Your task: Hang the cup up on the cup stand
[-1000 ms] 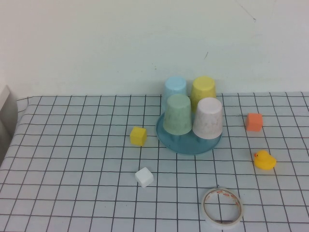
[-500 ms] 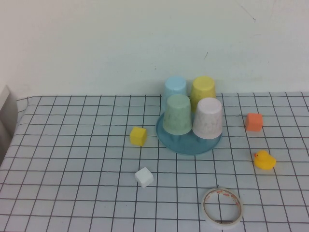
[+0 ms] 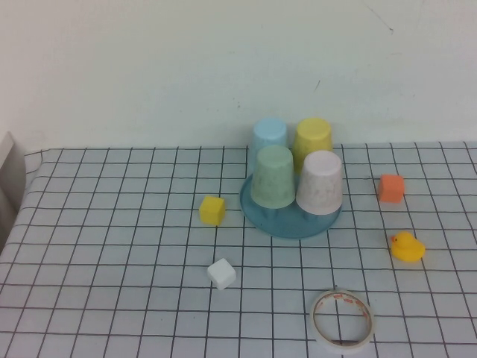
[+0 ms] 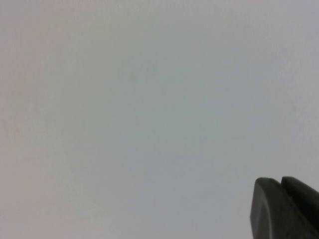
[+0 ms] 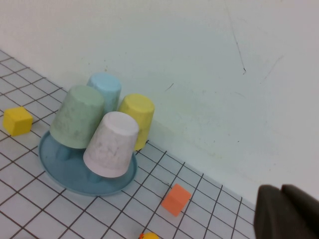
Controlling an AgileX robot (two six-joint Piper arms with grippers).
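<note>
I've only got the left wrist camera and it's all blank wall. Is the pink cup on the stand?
Observer: Yes. The cup sits upside down on the cup stand, front right in the high view.
Operator: Other cups there?
Observer: Three: a light green cup beside it, a light blue cup and a yellow cup behind.
Operator: And the grippers?
Observer: Neither is in the high view. The left gripper edges your view; the right gripper edges the right wrist view, apart from the stand.
</note>
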